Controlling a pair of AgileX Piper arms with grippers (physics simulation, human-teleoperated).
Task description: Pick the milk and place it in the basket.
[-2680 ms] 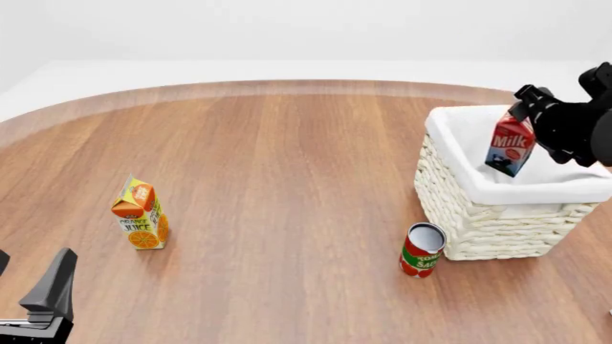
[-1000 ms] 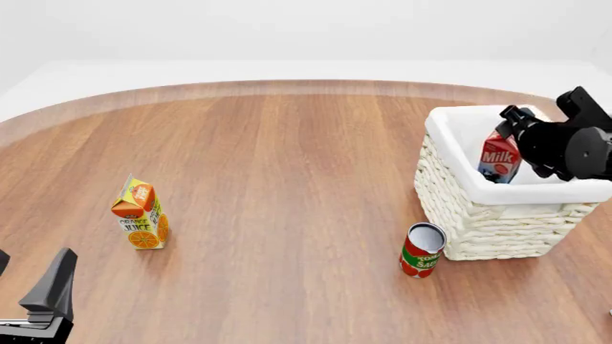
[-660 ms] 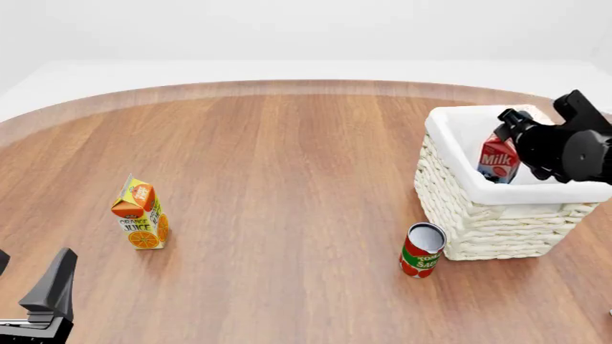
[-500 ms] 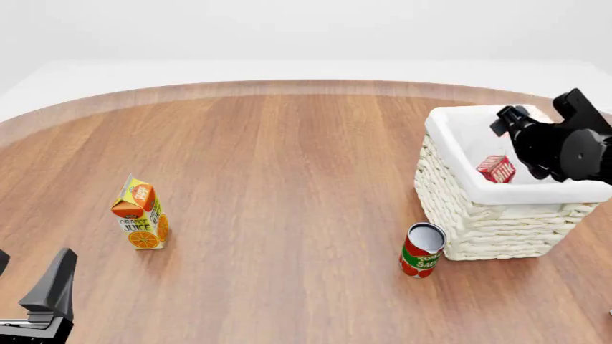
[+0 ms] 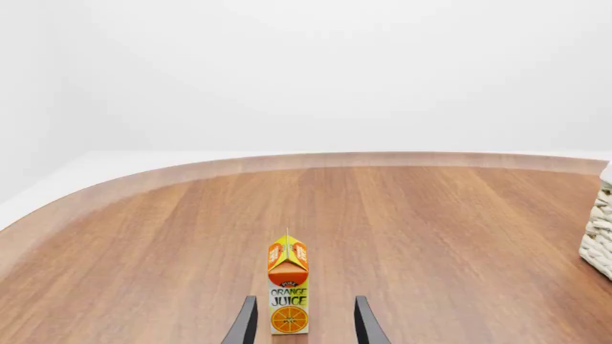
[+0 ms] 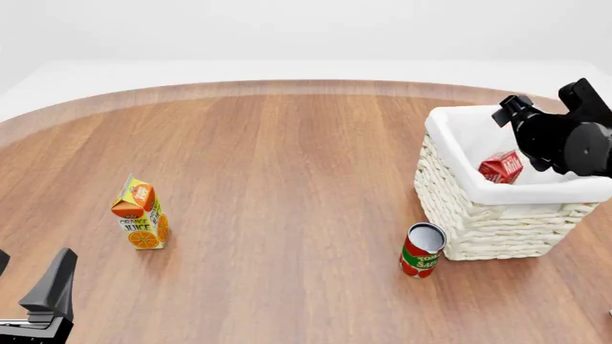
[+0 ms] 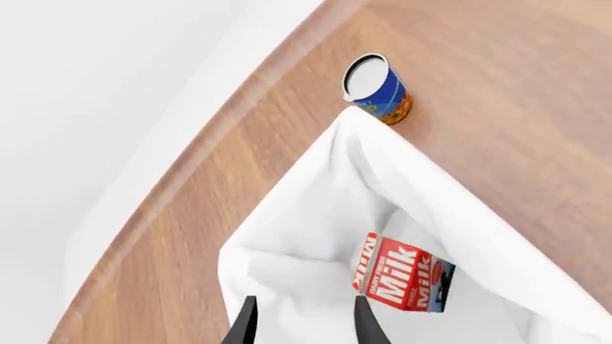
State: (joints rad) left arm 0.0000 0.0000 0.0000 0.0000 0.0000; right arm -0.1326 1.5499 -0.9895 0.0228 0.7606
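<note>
Tabletop (image 6: 287, 179): wood-grain veneer, brown, planks running away from the camera; far edge curved, with a paler rim band. Beyond the far edge: a flat white floor, then a plain white backdrop. Lighting even and diffuse; shadows on the tabletop soft.

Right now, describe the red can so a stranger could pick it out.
Find the big white wicker basket at the table's right side. Just outside its near-left corner stands a small tomato sauce can, upright on the wood. Its red-and-green label and round shape set it apart from the milk lying inside the basket.
</note>
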